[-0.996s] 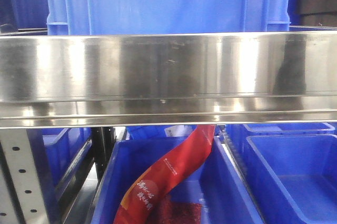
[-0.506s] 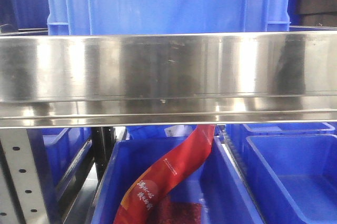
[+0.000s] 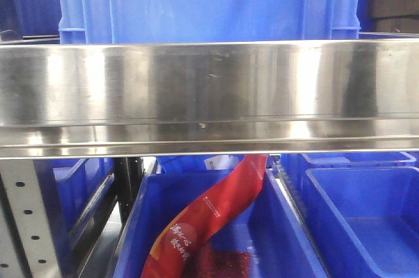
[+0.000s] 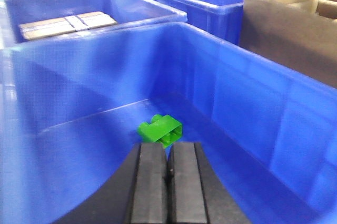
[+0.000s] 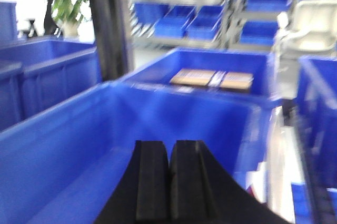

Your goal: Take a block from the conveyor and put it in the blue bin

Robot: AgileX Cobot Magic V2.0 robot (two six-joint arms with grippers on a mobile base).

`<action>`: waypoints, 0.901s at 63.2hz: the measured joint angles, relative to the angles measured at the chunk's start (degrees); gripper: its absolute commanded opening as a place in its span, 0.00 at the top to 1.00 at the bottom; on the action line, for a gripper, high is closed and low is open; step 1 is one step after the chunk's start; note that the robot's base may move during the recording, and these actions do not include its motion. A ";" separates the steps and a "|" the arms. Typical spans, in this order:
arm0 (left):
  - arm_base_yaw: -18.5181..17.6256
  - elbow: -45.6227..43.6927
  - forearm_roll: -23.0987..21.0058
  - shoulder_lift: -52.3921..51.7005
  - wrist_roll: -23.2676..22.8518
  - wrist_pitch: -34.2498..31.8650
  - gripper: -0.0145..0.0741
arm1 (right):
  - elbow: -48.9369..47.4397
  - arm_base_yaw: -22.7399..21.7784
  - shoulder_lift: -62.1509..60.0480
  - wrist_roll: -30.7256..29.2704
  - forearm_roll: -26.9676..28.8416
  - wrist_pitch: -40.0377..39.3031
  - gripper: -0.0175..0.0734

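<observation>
Nothing moved vs. 0.5 s ago: both our grippers stay closed and empty, red packet unchanged in front view.

Left gripper has pads pressed together, nothing between, over a blue bin with a small green piece on its floor; a cardboard box stands behind at right. Right gripper is also closed w/o load, above another blue tub. Front view: the red packet hangs diagonal into the middle tub, its top end hidden behind a steel rail; ribbed blue crate above.
</observation>
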 measured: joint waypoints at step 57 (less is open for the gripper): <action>1.39 55.02 -6.59 -47.54 0.00 -11.52 0.96 | 53.66 -2.31 -47.96 0.00 0.23 -3.07 0.99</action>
